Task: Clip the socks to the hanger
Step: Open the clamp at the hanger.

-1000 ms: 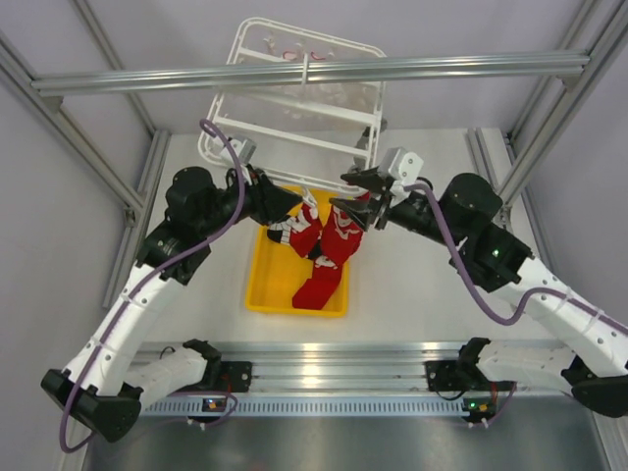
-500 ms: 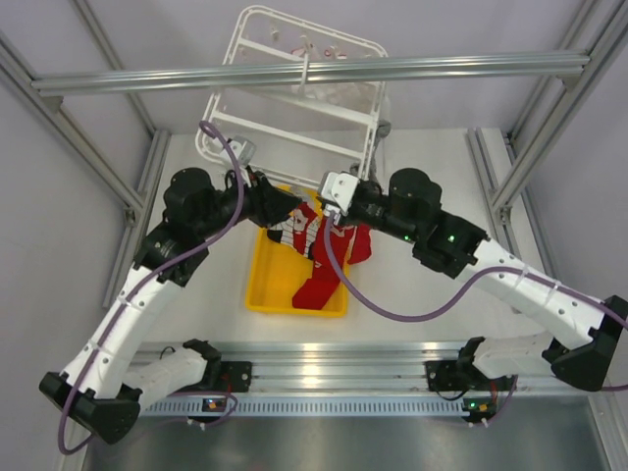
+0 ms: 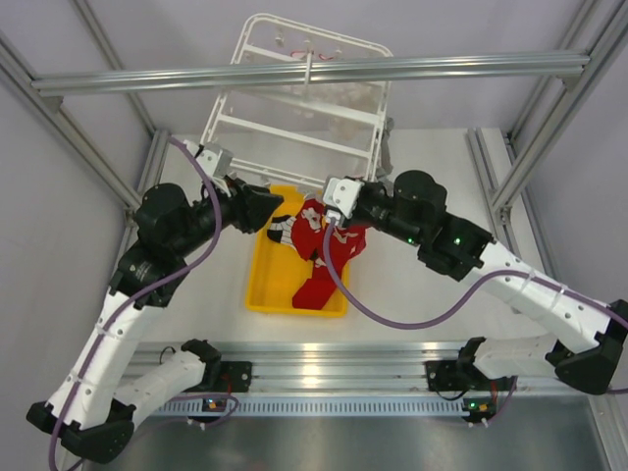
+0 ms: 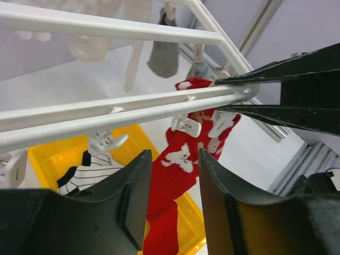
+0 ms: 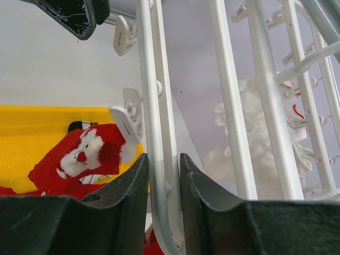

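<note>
The white hanger (image 3: 294,108) hangs tilted from the beam. My right gripper (image 3: 329,209) is shut on its near edge bar (image 5: 159,106), which runs between the jaws (image 5: 163,164). A red sock with white markings (image 3: 314,234) hangs from a clip (image 4: 186,125) on that bar, over the tray; it also shows in the left wrist view (image 4: 183,159) and the right wrist view (image 5: 79,159). My left gripper (image 3: 270,208) is open and empty (image 4: 174,159), just left of the red sock. A striped sock (image 4: 87,172) lies in the tray, and more red sock (image 3: 319,285) lies below.
The yellow tray (image 3: 263,289) sits on the table between the arms. The grey aluminium beam (image 3: 442,67) crosses above the hanger. A grey sock (image 4: 164,53) and pale fluffy socks (image 5: 244,133) hang from the hanger's far bars.
My right gripper came down and closed on the hanger's edge bar. My left arm drew back to the left, off the sock. The hanger tilted a little.
</note>
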{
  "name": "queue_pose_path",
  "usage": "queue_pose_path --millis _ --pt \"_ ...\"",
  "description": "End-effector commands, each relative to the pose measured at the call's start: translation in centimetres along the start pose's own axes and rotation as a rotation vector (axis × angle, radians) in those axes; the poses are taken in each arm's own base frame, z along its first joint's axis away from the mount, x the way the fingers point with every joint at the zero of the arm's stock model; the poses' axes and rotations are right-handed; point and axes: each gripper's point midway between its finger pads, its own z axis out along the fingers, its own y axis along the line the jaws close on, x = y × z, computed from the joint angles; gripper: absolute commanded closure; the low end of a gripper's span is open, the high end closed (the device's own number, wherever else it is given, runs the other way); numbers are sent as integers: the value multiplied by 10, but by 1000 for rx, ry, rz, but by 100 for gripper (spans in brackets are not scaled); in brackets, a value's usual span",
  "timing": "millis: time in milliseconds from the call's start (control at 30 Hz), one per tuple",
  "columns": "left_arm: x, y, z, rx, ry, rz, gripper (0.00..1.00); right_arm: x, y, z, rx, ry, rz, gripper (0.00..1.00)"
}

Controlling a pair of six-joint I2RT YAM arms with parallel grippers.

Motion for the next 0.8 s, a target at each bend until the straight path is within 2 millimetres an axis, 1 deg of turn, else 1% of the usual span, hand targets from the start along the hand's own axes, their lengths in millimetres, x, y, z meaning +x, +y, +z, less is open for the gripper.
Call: queue_pose_path --millis 0,67,100,167,233,267,300,333,467,600,667,767 --pt "-11 13 -4 -82 -29 64 53 -3 -24 -16 91 8 -5 84" --pt "-10 19 -3 -107 -26 64 51 -2 -26 -17 98 10 -7 86" --pt "-10 20 -2 -111 -28 67 47 -3 -28 -19 100 8 -7 87" --pt "-13 21 1 -114 -41 73 45 -1 -29 -20 101 7 -7 89" --pt "-11 25 6 -121 -38 73 44 -1 -30 -21 103 7 -8 92" --pt "-16 24 7 -118 -57 74 43 -1 -30 -22 104 4 -5 93" --pt "-13 26 11 -121 -52 72 44 -1 -29 -22 98 3 -3 95" --pt "-14 25 12 -115 -57 74 43 -1 -32 -23 104 1 -3 96" --pt "-18 30 20 -123 -83 79 42 0 -31 -25 90 -11 3 99" --pt "-24 32 28 -126 -122 79 41 3 -31 -26 79 -18 6 100" --pt "-24 39 33 -157 -122 67 42 3 -33 -27 81 -20 10 100" --pt "-22 43 39 -167 -122 65 44 5 -33 -27 75 -25 14 100"
